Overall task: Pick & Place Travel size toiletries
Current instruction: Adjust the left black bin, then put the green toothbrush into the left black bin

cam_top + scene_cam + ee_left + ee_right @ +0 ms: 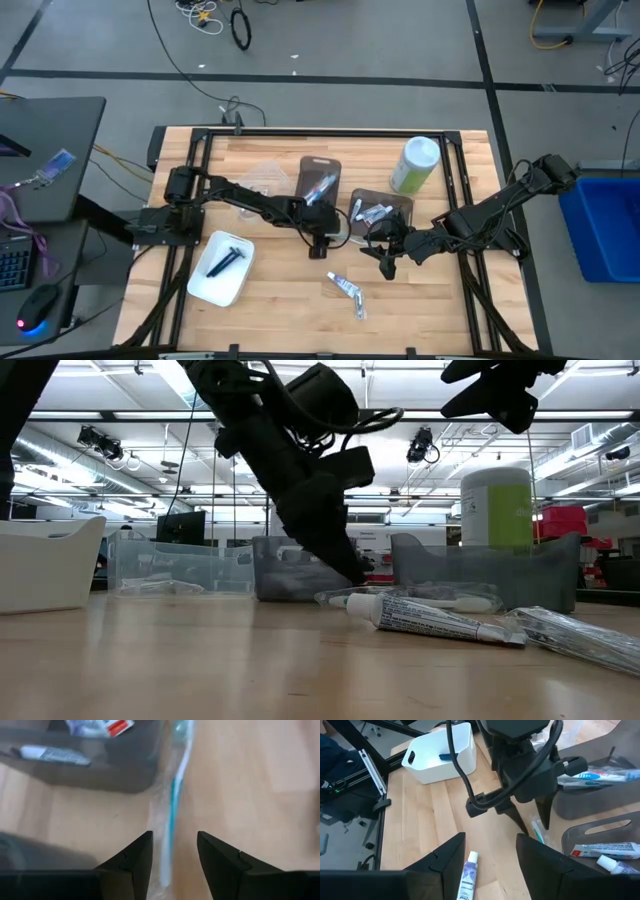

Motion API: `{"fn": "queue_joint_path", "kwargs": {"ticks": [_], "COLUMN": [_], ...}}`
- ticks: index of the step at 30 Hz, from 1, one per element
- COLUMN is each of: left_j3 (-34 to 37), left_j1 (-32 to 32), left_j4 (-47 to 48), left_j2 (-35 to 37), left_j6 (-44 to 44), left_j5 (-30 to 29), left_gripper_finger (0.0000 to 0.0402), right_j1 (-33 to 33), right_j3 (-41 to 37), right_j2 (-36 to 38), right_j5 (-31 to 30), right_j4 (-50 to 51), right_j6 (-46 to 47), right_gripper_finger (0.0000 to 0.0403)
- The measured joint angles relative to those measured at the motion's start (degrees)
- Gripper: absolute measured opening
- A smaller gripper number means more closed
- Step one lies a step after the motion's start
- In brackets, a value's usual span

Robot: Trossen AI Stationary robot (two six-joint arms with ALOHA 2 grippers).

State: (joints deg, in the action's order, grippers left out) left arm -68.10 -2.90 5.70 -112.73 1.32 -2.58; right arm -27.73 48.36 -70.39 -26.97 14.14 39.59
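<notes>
Toothbrush (173, 805) btwn left gripper (173, 851) fingers (open).

You see the table (280, 300) from straight overhead and level from its edge; both wrist cameras look down close, sharing the wrapped toothbrush (175, 805).

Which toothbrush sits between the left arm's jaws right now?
The wrapped teal-handled toothbrush lying on the bare table just in front of the two dark bins, with the left gripper open astride it. The other toothbrush lies inside a bin.
</notes>
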Motion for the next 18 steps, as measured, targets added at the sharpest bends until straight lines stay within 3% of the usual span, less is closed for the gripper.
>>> {"fn": "queue_joint_path", "kwargs": {"ticks": [5,10,14,18], "left_j3": [-1.57,-8.09,-13.12,-13.5], "left_j1": [-0.02,-0.07,-0.45,-2.35], "left_j4": [1.23,10.52,16.56,19.16], "left_j2": [0.76,2.27,2.49,2.47], "left_j6": [2.2,1.48,-6.73,-15.88], "left_j5": [-4.13,-4.25,-4.31,-4.33], "left_gripper_finger": [0.0162,0.0162,0.0162,0.0161], "right_j1": [-0.01,0.0,-0.02,-0.01], "right_j3": [0.0,0.0,-0.01,0.0], "right_j2": [0.0,0.0,0.0,0.0], "right_j5": [0.01,0.03,0.03,0.05], "right_j4": [-0.04,-0.06,-0.04,-0.35], "right_j6": [0.0,0.0,0.0,0.0], "right_gripper_finger": [0.0188,0.0186,0.0187,0.0188]}}
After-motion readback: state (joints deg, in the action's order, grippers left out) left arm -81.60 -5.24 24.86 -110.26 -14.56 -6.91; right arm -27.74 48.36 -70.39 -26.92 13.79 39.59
